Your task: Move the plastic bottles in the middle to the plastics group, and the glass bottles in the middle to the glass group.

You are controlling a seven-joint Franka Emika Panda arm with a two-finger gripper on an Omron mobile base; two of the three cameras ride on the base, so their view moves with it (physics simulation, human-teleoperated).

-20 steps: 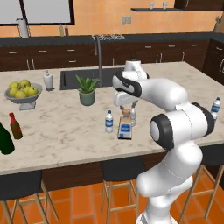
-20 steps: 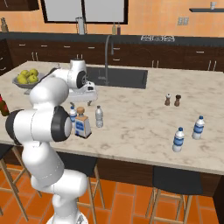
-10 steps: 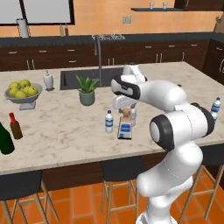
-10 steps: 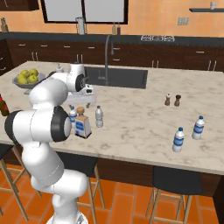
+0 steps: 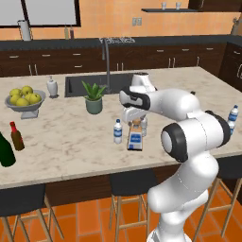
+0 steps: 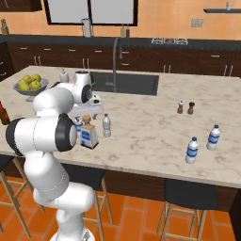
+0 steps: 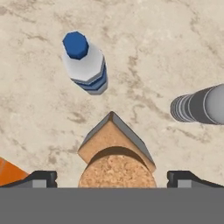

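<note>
The gripper (image 7: 112, 177) hangs directly above the glass bottle (image 7: 116, 151), jaws spread wide, one fingertip (image 7: 38, 178) on each side of the cork stopper (image 7: 116, 168) and clear of it, holding nothing. On the marble counter (image 7: 166, 52), the blue-label plastic bottle (image 7: 85, 61) and the plain grey plastic bottle (image 7: 199, 106) stand near on either side, apart from the glass bottle. This cluster stands near the front edge of the counter, with bare marble toward the plastics group (image 6: 202, 143) and toward the wine bottle (image 5: 5, 150) and sauce bottle (image 5: 16, 136).
</note>
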